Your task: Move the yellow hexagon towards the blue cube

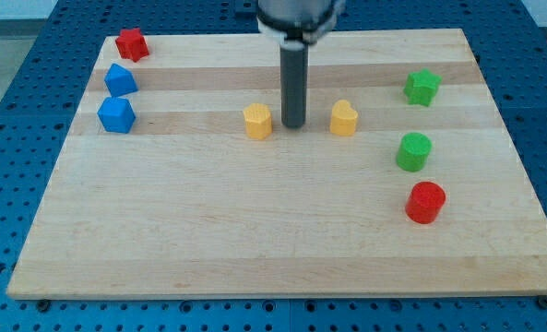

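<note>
The yellow hexagon [257, 121] sits near the middle of the wooden board [255, 231]. The blue cube [116, 115] sits at the view's left, well apart from it. My tip [293, 125] rests on the board just right of the yellow hexagon, with a small gap between them. A second yellow block [344, 118], heart-like in shape, lies just right of the tip. The rod stands upright between the two yellow blocks.
A second blue block [120, 80] and a red star-like block [131, 43] lie at the top left. A green star [422, 88], a green cylinder [413, 152] and a red cylinder [426, 203] lie at the right.
</note>
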Controlling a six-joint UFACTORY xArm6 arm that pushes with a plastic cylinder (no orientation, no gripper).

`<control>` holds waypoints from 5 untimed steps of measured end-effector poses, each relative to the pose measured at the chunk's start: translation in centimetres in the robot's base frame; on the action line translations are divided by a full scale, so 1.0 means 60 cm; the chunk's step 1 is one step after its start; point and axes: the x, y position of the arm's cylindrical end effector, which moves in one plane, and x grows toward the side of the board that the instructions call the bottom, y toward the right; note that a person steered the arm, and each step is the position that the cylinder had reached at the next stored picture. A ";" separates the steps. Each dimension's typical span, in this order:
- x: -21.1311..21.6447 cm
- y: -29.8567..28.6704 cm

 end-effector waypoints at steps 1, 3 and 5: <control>0.026 -0.097; -0.044 0.047; 0.009 -0.171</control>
